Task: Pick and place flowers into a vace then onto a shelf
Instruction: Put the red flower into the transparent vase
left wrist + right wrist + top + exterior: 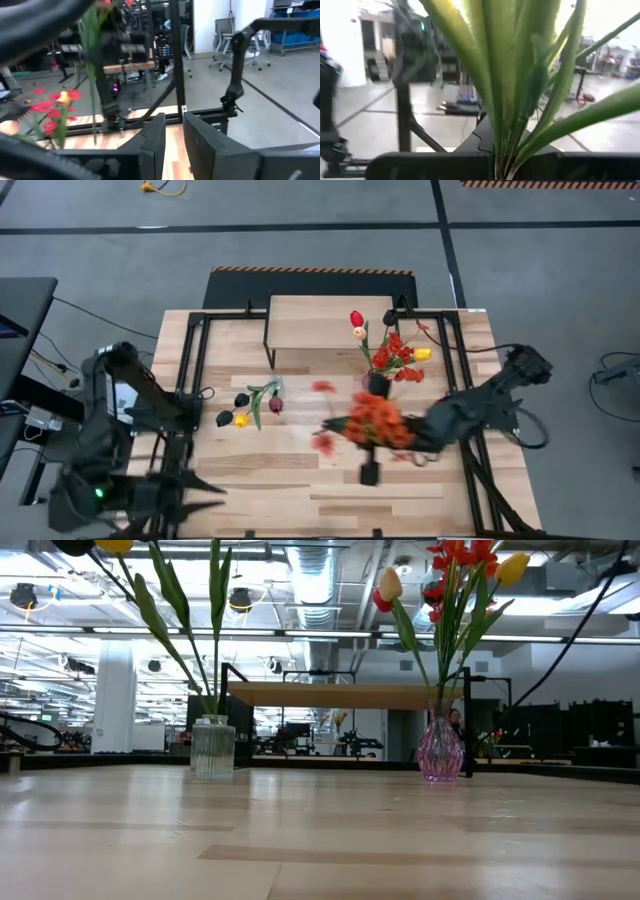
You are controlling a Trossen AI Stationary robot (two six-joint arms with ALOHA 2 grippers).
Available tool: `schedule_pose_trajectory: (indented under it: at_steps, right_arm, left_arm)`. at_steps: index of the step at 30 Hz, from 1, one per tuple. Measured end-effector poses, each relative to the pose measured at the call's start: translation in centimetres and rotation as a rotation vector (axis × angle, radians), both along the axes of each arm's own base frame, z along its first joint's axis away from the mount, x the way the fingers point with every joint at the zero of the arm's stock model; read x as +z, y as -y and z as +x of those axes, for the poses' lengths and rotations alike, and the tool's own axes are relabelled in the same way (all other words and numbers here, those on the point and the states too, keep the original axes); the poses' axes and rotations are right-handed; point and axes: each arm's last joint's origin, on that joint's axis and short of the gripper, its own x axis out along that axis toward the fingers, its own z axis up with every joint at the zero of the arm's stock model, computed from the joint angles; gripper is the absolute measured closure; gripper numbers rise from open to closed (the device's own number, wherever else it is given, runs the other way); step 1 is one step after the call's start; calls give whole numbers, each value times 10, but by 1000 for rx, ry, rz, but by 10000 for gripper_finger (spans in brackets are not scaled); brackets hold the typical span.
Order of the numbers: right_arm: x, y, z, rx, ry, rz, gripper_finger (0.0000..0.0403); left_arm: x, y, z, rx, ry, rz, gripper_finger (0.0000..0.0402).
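High view had the right gripper point(405, 442) out over the middle of the surface point(300, 490), clamped shut on a spray of red-orange blossoms point(375, 420), blurred as if mid-swing. The right wrist view was filled with green stems pinched between its fingers. Just beyond stood the pink vase point(439, 750), already crowded with tulips point(357, 319) and red blooms. That was the risk: a bushy spray pushed into a packed neck could snag the stems and tip the vase. The clear vase point(212, 746) held a few flowers too. The shelf point(330, 320) sat at the far edge. The left gripper point(185, 490) was moving at the near left corner, fingers slightly parted, holding nothing.
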Motion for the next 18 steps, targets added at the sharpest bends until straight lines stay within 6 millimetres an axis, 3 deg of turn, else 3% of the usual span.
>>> schedule_pose_trajectory:
  at_steps: [5,10,18]
  right_arm:
    - [-22,6,31,-57,-30,13,403]
    - [-44,-5,51,-89,-32,0,403]
    - [-78,-12,53,-248,-30,65,403]
  left_arm:
    - [18,-38,-18,-46,-18,-41,345]
    - [31,-85,-38,-100,-52,-94,345]
    - [36,-154,-66,-129,-111,-177,345]
